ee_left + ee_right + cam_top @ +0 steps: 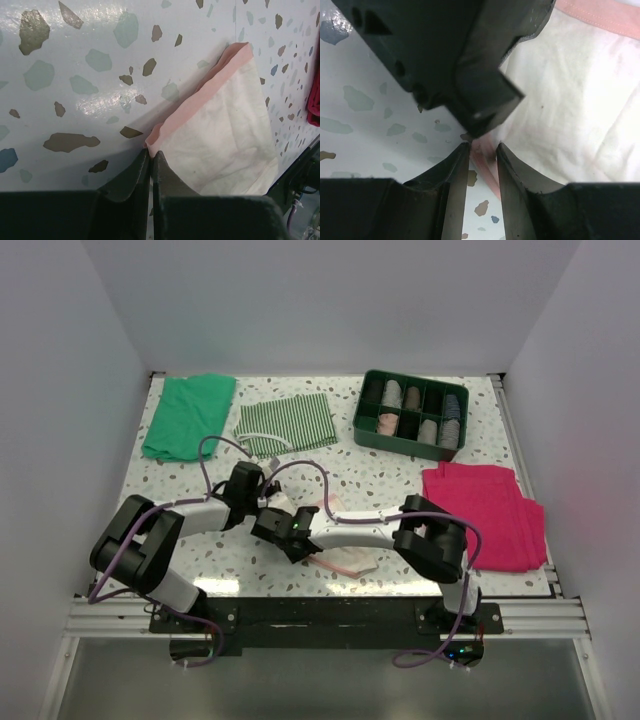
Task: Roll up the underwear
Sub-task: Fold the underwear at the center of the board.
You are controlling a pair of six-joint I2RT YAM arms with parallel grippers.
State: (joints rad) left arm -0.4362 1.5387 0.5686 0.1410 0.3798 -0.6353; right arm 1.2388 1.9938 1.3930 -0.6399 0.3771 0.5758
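Left hand pinches underwear (pixel 220 130) edging; right hand is still part open around it.

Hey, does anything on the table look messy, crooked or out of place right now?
Nothing looks spilled or damaged. The underwear lies flat and unrolled, its pink-edged corner pinched by the left gripper; the right gripper is still part open around another edge. The striped cloth sits slightly askew.

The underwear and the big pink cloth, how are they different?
The underwear is pale cream with light pink edging; the big pink cloth is bright pink all over. The underwear is much smaller. The underwear lies under both grippers near the front edge; the cloth lies untouched at the right. Both are soft fabric on the table.
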